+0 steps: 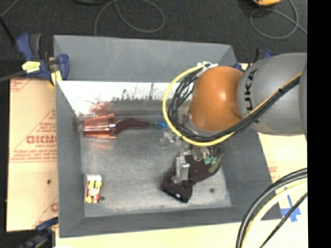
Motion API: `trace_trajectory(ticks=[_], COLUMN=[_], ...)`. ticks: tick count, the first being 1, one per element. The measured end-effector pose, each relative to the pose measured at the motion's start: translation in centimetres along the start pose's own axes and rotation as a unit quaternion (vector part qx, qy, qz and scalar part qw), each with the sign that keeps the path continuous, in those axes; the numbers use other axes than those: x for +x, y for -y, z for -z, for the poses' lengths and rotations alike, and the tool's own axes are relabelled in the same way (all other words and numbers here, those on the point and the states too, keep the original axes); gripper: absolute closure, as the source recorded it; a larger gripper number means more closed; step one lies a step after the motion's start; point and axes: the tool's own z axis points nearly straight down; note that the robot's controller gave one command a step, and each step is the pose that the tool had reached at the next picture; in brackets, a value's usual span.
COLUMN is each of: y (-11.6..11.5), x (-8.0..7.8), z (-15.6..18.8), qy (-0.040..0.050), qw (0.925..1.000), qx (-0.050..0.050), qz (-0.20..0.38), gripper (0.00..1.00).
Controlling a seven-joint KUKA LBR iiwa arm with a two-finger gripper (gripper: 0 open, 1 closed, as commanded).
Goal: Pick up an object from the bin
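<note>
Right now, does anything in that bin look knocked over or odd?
The pink see-through cup lies on its side at the back left of the bin, not upright. Nothing else looks spilled or broken.

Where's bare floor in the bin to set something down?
Bare bin floor in the middle, between the pink cup back left, the small yellow box front left and the end effector. Crowded on the right, where it hangs over a dark object.
</note>
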Motion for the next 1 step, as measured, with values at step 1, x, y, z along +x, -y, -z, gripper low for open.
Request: trace_trajectory(ticks=[1], y=[2.93], x=[0.64], z=[-2.25], qy=[-0.0035], qw=[0.9982], qx=[0.0], qz=[0.06], gripper=[0.0])
